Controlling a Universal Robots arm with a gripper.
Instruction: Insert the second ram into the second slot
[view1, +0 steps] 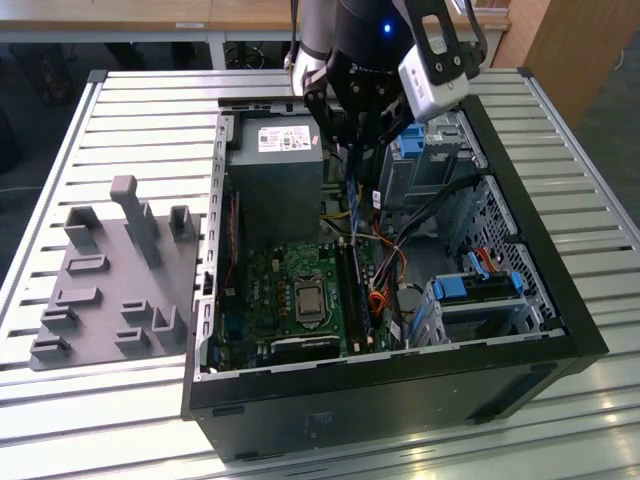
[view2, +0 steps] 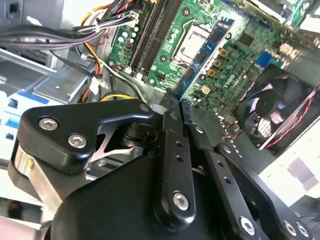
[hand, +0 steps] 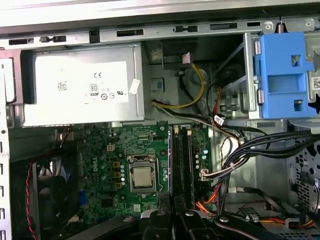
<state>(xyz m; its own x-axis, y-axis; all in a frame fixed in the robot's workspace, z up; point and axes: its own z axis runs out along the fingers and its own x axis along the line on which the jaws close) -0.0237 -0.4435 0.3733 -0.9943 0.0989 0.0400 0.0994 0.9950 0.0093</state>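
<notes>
Gripper (view2: 179, 107) fingers are pressed together on one end of the second ram (view2: 210, 47), pinching the thin dark-blue stick so that it juts out from the fingertips with its small chips showing. In the second wrist view the stick hangs above the green motherboard (view2: 235, 55), clear of the long black memory slots (view2: 152, 30), which lie just beside the silver processor socket (view2: 192, 42); a black fan (view2: 275, 107) with red wiring sits near the board's edge. In the exterior view the gripper (view1: 357, 150) hovers over the open computer case (view1: 560, 300), toward 12 o'clock of it and next to the grey power supply (view1: 280, 170). A blue drive-bay latch (view1: 412, 145) sits at about 1 o'clock in the case. A grey fixture plate (view1: 110, 290) lies on the slatted worktop (view1: 120, 110) at 9 o'clock of the case.
</notes>
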